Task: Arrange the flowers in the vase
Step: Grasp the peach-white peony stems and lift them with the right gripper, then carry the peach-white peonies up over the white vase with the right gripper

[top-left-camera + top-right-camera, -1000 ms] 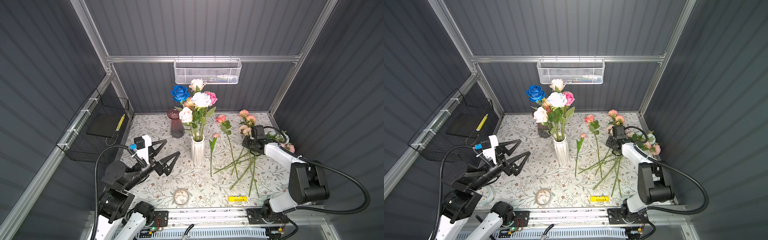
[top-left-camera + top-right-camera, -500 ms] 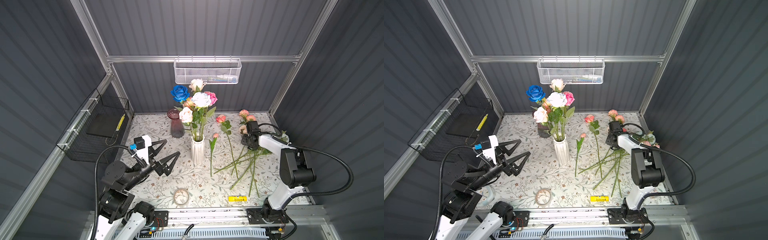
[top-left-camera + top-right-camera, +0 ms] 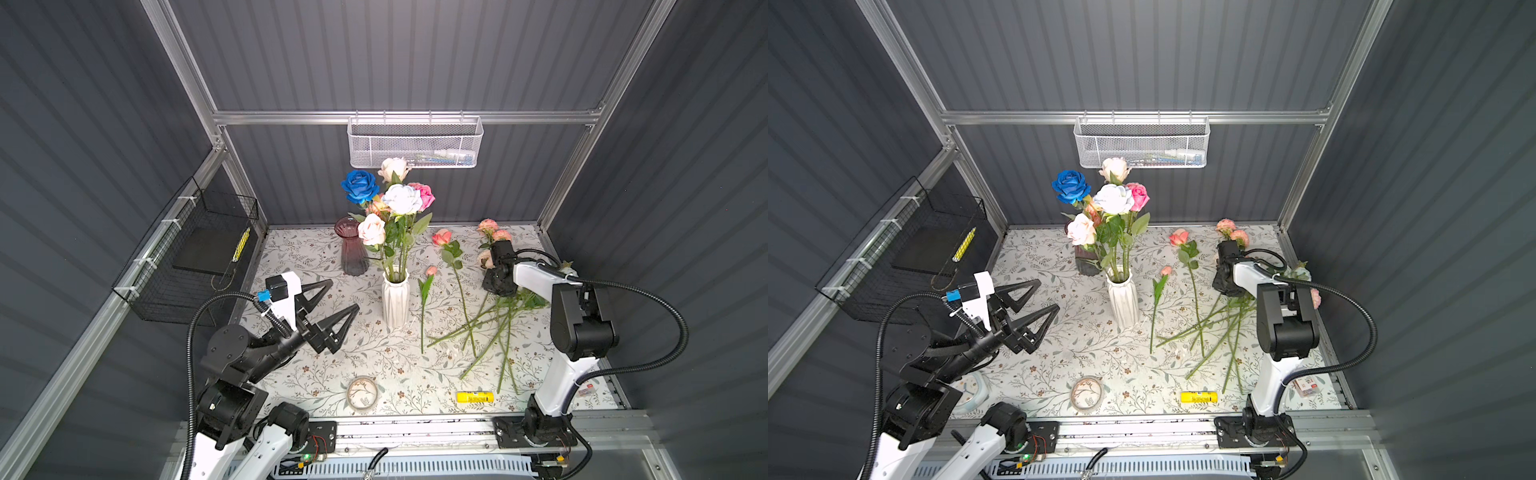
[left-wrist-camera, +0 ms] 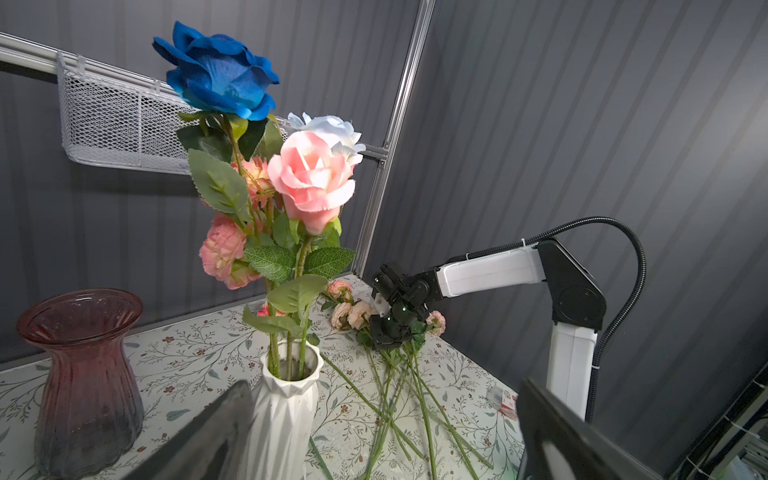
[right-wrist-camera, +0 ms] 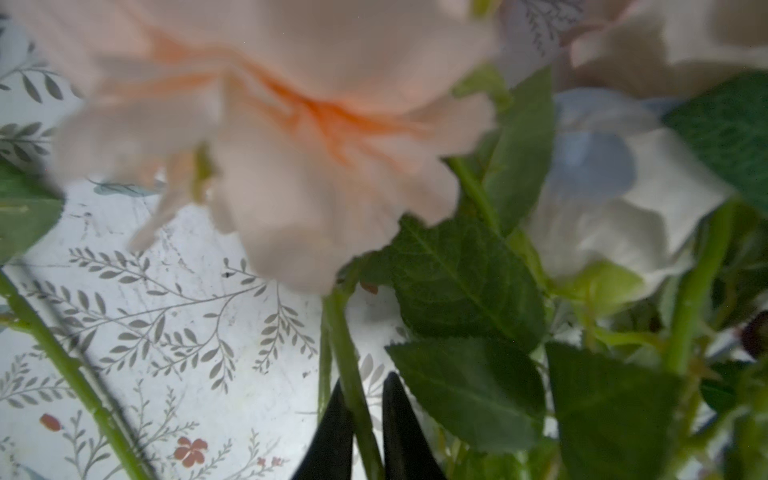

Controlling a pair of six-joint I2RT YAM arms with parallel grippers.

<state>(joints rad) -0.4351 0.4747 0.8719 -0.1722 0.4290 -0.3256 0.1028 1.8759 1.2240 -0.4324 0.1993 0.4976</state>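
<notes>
Right jaws have pinched narrow onto the thin green stem below a soft peach fabric bloom; light and bendy, best held by the stem. Left jaws wide, empty.

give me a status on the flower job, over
Left gripper open, left of the white vase. Right gripper shut on peach flower's stem in the loose pile. Bouquet partly built. Leaves crowd the grip.

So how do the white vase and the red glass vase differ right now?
The white vase holds flowers; the red glass vase is empty. The white vase is opaque and slimmer; the red glass vase is translucent, with a flared mouth. Both stand upright on the table.
</notes>
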